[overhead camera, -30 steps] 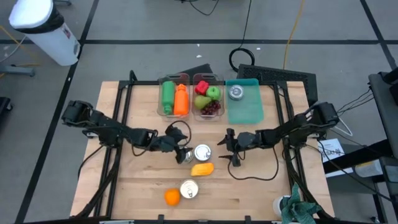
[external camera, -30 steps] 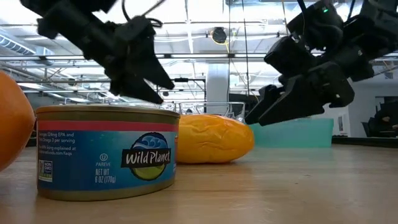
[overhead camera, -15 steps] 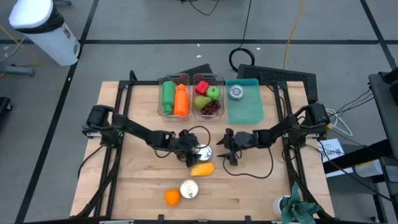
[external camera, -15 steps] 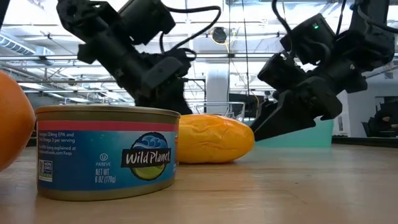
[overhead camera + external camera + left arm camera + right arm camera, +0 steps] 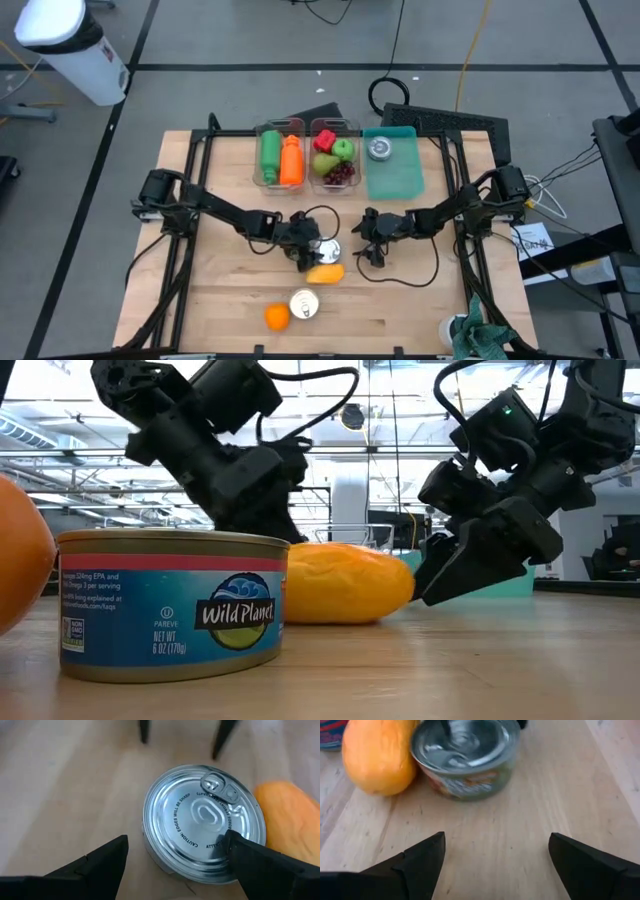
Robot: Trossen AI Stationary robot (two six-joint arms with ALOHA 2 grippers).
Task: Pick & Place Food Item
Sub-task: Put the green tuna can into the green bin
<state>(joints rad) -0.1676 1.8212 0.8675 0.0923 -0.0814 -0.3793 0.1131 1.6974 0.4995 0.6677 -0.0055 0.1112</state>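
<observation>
Near the middle of the wooden counter (image 5: 220, 300), your left gripper (image 5: 312, 254) hangs over the round silver tin can with a pull-tab lid (image 5: 205, 837), its fingers spread wide but not yet around the can or touching it, judging by the left wrist view. The can stands upright, with the yellow-orange oblong food piece (image 5: 325, 271) just beside it on the side toward the counter's front edge. Your right gripper (image 5: 372, 250) sits low a little to the right of the can, fingers also spread and holding nothing, facing the can across bare wood. You appear to be in the approach step of a pick, with the left arm the likelier one to take the can. Next you would need to lower and centre the fingers around the can's wall, then close without nudging the yellow piece. The teal rectangular tray (image 5: 392, 175) near the back edge already holds a similar can, so it looks like the probable destination, though that is a guess.
</observation>
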